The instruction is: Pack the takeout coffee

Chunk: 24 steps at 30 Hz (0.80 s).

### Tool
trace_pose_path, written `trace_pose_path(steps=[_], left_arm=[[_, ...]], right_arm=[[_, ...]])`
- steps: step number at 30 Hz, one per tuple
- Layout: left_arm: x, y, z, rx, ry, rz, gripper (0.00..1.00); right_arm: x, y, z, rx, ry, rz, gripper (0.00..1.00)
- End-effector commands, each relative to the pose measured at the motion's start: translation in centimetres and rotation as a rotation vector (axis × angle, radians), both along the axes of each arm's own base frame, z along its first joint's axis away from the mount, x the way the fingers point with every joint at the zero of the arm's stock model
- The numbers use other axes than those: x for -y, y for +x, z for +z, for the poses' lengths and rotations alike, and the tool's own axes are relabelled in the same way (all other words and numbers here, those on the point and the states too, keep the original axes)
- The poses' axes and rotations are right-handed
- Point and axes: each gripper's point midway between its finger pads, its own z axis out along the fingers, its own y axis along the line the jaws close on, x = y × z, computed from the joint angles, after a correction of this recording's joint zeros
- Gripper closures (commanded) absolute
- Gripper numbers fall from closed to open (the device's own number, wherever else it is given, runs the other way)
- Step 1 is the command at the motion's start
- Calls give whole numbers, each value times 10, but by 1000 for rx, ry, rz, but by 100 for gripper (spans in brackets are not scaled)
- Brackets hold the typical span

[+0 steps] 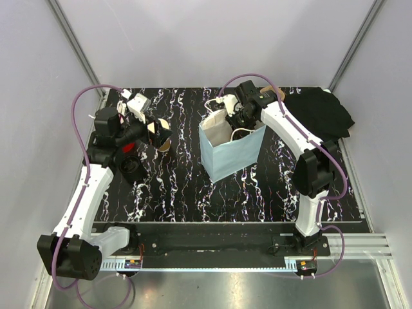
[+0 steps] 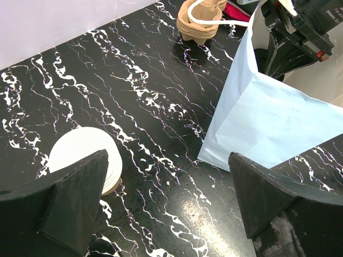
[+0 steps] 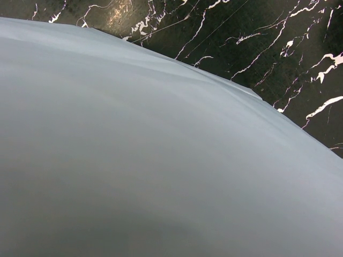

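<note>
No single takeout coffee cup shows in any view. A light blue paper bag (image 1: 228, 153) (image 2: 278, 123) stands open mid-table and fills the right wrist view (image 3: 161, 150). My right gripper (image 1: 233, 121) is shut, reaching down inside the bag's opening; its fingers are hidden in its own view. My left gripper (image 1: 158, 133) (image 2: 169, 160) hangs wide open over bare table, nothing between its fingers. A stack of nested tan cups (image 1: 165, 139) (image 2: 86, 155) with pale insides stands just beside its left finger (image 2: 69, 198).
A brown moulded-pulp carrier (image 2: 199, 24) sits at the back, behind the bag's white handle (image 2: 214, 17). Black round lids (image 1: 131, 166) lie left of the bag. A black cloth (image 1: 322, 112) is heaped at the back right corner. Grey walls enclose the marbled table (image 1: 257, 193).
</note>
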Motion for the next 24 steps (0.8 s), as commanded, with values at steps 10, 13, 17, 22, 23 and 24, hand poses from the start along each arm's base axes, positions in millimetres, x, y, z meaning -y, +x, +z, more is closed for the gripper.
trace_pose_path(steps=[10,13,17,22,23,24], left_arm=[[1,1,14,56,-24,-18,1],[2,1,14,54,-25,-20,1],[2,1,13,54,-25,-21,1],[1,1,13,53,-26,-19,1],[1,2,13,53,-25,-16,1],[2,2,14,55,-26,-19,1]], right_arm=[[0,-5,5,18,-7,17,100],[3,-3,0,17,-31,12,100],[5,-5,-5,7,-38,11,100],[6,-5,-7,6,-46,15,93],[7,-6,-8,3,-48,15,88],[6,-7,-7,4,-46,19,87]])
